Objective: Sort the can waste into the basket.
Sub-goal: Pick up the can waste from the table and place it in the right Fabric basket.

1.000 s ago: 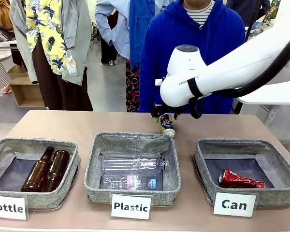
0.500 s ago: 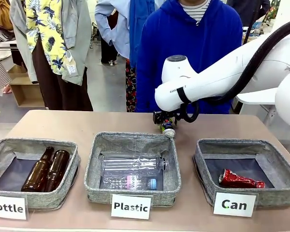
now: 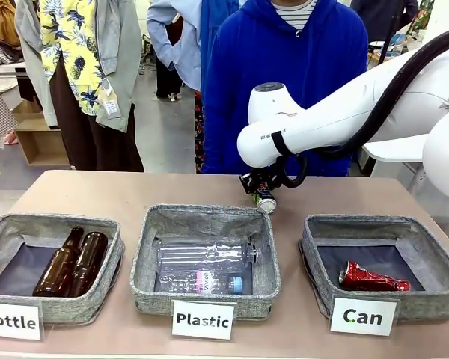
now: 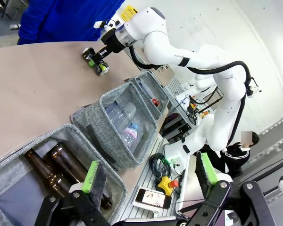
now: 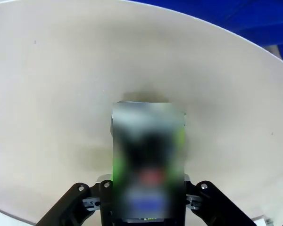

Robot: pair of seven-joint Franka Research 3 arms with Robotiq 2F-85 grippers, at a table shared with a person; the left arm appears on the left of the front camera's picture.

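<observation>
Nearest the camera, three white signs are standing against the basket fronts, reading "Bottle" (image 3: 11,320), "Plastic" (image 3: 203,320) and "Can" (image 3: 363,316). The grey woven basket (image 3: 314,250) behind the "Can" sign is holding a crushed red can (image 3: 371,277) on its dark lining. The middle basket (image 3: 146,254) is carrying clear plastic bottles (image 3: 206,256), one with a pink and blue label too small to read; the left basket (image 3: 0,232) is holding two brown glass bottles (image 3: 73,263).

Beyond the middle basket's far rim, the right gripper (image 3: 263,190) is clamping together on the dark can (image 3: 266,200), silver end showing, just above the tan table (image 3: 105,191). Small black print on the white arm (image 3: 322,120) is not legible. In the left wrist view, the left gripper (image 4: 148,172) is hanging with its green-padded fingers (image 4: 90,171) well apart, holding nothing, over the bottle basket's corner.

At the far side a person in a blue hoodie (image 3: 284,75) is standing against the table; clothing is hanging behind.
</observation>
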